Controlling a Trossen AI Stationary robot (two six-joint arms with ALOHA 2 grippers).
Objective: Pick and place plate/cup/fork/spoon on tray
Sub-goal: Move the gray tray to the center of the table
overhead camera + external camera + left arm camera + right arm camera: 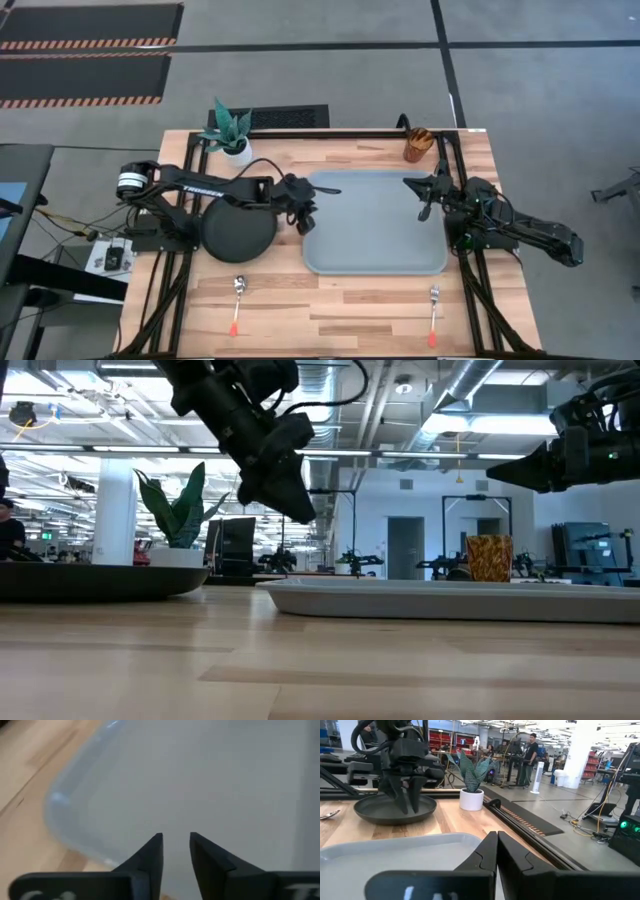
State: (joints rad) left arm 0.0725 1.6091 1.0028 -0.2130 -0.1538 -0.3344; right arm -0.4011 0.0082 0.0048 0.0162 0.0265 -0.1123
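The black plate lies on the table left of the pale grey-blue tray. The amber cup stands upright at the far edge, beyond the tray's far right corner. The spoon lies near the front edge on the left. The fork lies near the front edge on the right. My left gripper hovers over the tray's left edge, pointing down, open by a narrow gap and empty. My right gripper is shut and empty above the tray's right side.
A white pot with a green plant stands at the far left corner, behind the plate. Black frame rails run along the table's left and right sides. Bare wood lies between the tray and the front edge.
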